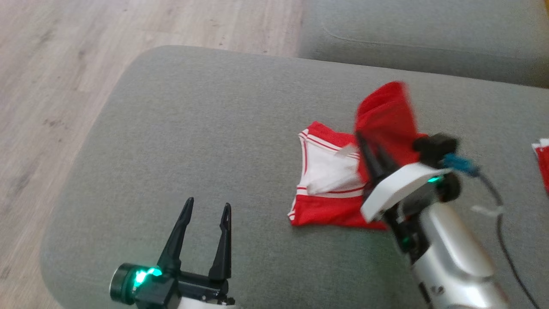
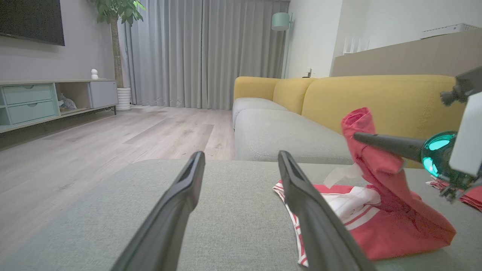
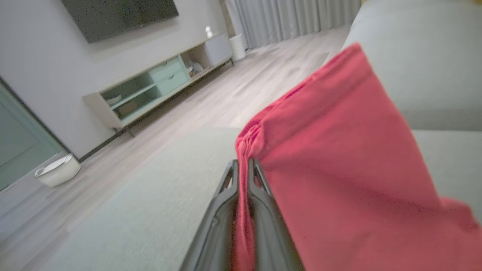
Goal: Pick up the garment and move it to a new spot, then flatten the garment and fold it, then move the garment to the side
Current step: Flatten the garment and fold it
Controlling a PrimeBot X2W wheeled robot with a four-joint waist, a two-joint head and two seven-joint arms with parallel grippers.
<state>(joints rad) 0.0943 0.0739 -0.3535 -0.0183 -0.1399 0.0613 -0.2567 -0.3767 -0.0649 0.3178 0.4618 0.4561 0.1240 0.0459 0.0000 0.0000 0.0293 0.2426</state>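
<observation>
Red-and-white fabric garment [image 1: 330, 189] lies right of the middle of the grey sofa cushion [image 1: 193, 128]. The right gripper [image 1: 360, 137] holds one edge up, jaws pinching it. The left gripper [image 1: 208, 202] hovers near the front edge, jaws spread. Folding seems in hand; next, that edge needs carrying across and releasing.

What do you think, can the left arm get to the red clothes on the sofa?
Probably yes. The left arm's jaws stand open over bare cushion, with nothing between them and the garment's flat near edge. The right arm only pinches the raised far part.
</observation>
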